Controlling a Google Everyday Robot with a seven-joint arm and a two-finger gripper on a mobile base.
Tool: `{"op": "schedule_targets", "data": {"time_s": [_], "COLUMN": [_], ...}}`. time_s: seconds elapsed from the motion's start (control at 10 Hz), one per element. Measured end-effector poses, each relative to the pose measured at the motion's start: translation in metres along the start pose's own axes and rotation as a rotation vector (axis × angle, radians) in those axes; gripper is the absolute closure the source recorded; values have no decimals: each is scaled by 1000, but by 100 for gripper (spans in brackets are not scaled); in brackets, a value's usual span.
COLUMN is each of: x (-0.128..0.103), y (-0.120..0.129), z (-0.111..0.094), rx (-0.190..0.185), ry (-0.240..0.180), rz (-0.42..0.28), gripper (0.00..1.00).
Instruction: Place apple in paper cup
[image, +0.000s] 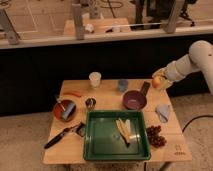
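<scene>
The orange-red apple (157, 81) hangs in the air above the table's back right corner, held in my gripper (159, 82), whose fingers are shut around it. My white arm (192, 59) reaches in from the right edge. The cream-white paper cup (94, 79) stands upright at the back of the wooden table (107, 90), well to the left of the apple, with a blue-grey cup (122, 85) between them.
A purple bowl with a handle (134, 100) sits below the apple. A green tray (100, 137) holds a banana (124, 130). Grapes (155, 135), a blue cloth (163, 112), a small metal cup (90, 103), a red bowl (65, 109) and a black utensil (60, 137) also lie on the table.
</scene>
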Motion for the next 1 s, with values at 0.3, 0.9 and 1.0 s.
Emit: {"op": "schedule_targets", "data": {"time_s": [0.3,0.9,1.0], "x": [0,-42,-60], "y": [0,-6,-9], "z": [0,10,16], "rx": [0,-3,-4], "ry": [1,-78,-94], "rz": [0,-84,-110], "gripper": [94,100,100]}}
